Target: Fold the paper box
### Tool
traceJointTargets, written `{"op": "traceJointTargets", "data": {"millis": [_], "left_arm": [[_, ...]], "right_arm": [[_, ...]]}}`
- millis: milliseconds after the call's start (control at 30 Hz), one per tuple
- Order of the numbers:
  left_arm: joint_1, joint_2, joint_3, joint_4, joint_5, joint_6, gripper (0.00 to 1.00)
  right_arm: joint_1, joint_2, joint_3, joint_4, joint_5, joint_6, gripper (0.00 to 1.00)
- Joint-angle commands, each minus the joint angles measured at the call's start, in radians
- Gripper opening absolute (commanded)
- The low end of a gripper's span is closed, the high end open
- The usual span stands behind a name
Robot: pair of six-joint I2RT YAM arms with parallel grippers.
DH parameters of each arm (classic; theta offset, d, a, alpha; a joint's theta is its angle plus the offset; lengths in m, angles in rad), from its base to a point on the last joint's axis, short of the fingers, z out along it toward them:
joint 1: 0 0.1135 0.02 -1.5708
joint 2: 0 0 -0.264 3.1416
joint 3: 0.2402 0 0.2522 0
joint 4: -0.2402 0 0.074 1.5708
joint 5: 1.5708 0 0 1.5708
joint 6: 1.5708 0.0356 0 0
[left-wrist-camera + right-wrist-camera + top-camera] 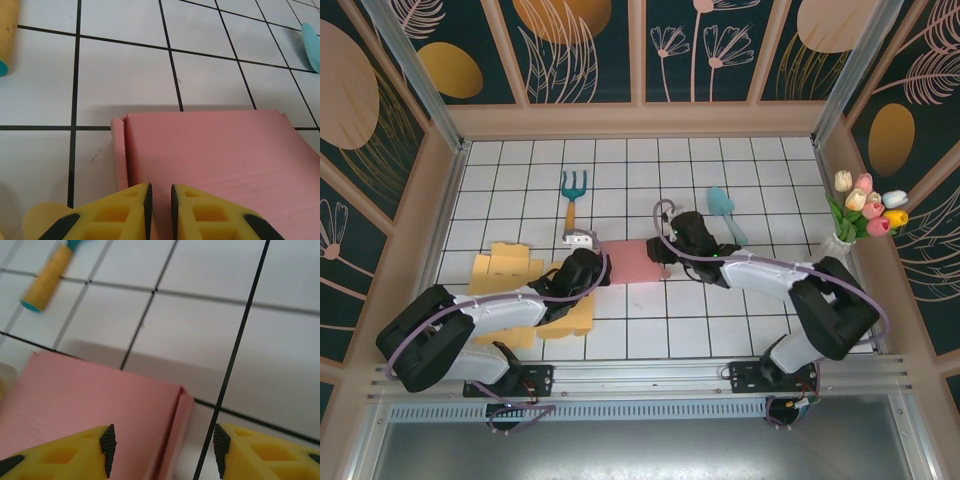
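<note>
1. Tiled table (620,340). White squares with dark grout; carries everything listed.

2. Paper box (635,262). Pink, pressed flat, mid-table between the two grippers. Judged light, thin and springy. It is likely to slide on the glazed tile and will crease wherever it is pinched hard. A narrow side flap (119,150) stands slightly proud along one short end, with another at the opposite end. These flaps and the long edges look the best places to take hold, while the broad face offers nothing to pinch.

3. Yellow cardboard pieces (505,268). Left of the box, partly under the left arm; their outline is cut off.

4. Vase of tulips (865,215). Well to the right of the box.

5. Hand fork (572,195). Teal tines, yellow handle; just beyond the box's left end.

6. Teal trowel (725,212). Beyond the box's right end.

7. Left gripper (160,197). At the box's left end, over the near edge, fingers drawn nearly together with a thin slit between. No paper is nipped there.

8. Right gripper (162,442). At the box's right end, fingers wide apart, straddling the flap, clamped on nothing.

Hidden: the box's underside and its crease lines.
</note>
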Motion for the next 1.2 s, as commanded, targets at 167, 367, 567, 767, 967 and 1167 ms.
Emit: {"op": "traceJointTargets", "data": {"millis": [167, 367, 567, 767, 967, 1167], "left_arm": [[-0.005, 0.086, -0.006, 0.064, -0.045, -0.013, 0.22], [-0.005, 0.151, 0.079, 0.057, -0.02, -0.004, 0.22], [-0.005, 0.195, 0.193, 0.011, -0.027, 0.011, 0.24], [-0.006, 0.181, 0.222, 0.025, 0.0, -0.033, 0.28], [-0.005, 0.026, 0.142, -0.012, -0.01, -0.133, 0.34], [-0.005, -0.118, 0.134, -0.237, -0.066, -0.265, 0.4]], "right_arm": [[0.019, 0.15, 0.017, 0.073, 0.075, 0.058, 0.58], [0.015, 0.111, -0.01, 0.065, 0.147, 0.082, 0.57], [0.001, -0.007, -0.082, 0.04, 0.249, 0.076, 0.57], [-0.031, -0.139, -0.181, 0.088, 0.216, 0.127, 0.56], [-0.032, -0.248, -0.256, 0.097, 0.186, 0.164, 0.56], [-0.03, -0.268, -0.293, 0.14, 0.157, 0.163, 0.56]]}}
